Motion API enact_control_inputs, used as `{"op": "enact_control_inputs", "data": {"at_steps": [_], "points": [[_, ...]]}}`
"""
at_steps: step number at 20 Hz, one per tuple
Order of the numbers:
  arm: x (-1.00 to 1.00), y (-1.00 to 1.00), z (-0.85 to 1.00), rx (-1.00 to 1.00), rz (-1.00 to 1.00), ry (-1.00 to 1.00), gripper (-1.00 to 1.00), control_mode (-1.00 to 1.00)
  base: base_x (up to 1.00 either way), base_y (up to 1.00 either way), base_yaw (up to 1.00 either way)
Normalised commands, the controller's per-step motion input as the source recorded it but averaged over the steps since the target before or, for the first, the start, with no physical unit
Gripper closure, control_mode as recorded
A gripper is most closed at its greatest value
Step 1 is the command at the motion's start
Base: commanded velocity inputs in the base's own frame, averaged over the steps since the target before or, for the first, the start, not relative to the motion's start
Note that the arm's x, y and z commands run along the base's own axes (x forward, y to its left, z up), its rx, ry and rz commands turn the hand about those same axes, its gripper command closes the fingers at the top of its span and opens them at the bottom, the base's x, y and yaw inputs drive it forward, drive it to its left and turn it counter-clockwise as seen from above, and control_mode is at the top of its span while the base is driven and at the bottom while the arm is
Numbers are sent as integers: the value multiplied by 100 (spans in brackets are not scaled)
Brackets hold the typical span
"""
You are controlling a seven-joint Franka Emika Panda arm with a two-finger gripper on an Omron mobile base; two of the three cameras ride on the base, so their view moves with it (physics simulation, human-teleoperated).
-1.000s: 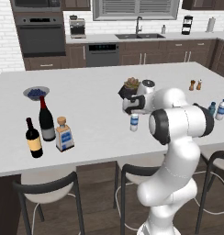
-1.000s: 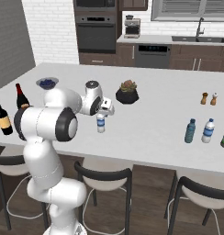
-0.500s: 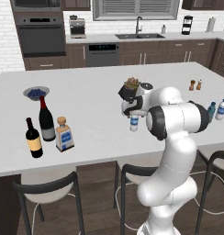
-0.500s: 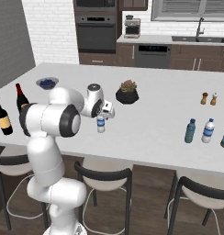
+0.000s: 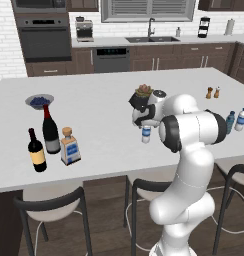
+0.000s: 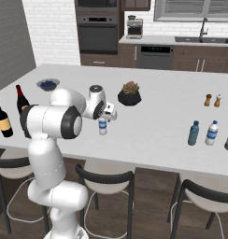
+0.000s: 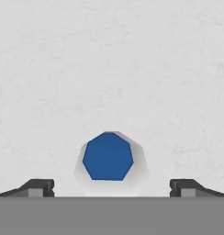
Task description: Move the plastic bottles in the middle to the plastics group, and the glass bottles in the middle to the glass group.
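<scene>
Tabletop [image 5: 104,100] mostly bare around the work spot. The near edge runs just in front of the small water bottle [image 5: 146,134], with stools [image 5: 54,202] tucked under it. A plant pot [image 6: 130,95] is set just behind the bottle; open surface is seen to either side. Two shakers [image 5: 213,92] are placed well to the right, towards the back.

At the left end, near the front edge, the red-capped wine bottle [image 5: 50,130], the yellow-label wine bottle [image 5: 37,151] and the squat corked bottle [image 5: 69,147] are grouped close together, with a bowl [image 5: 39,101] behind them. A teal bottle [image 6: 194,133] and a clear bottle [image 6: 211,132] are stood side by side near the right end.

Against the earlier frames, the arm's large joint is seen shifted slightly towards the middle bottle. The bottle is unmoved, and the fingers are spread as before.

The end effector [image 7: 112,187] is held directly over the small water bottle, pointed down, fingers wide apart, nothing clamped. In the hand view its blue cap is seen between the two fingertips [image 7: 40,187], slightly left of centre, with clear gaps on both sides.
</scene>
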Motion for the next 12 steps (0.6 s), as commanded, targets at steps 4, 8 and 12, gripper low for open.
{"op": "enact_control_inputs", "data": {"at_steps": [4, 8, 12], "points": [[1, 0, 0, 0, 0, -2, -100, -100, 0, 0, 0], [0, 0, 0, 0, 0, -13, -100, -100, 0, 0, 0], [0, 0, 0, 0, 0, -8, -100, -100, 0, 0, 0]]}}
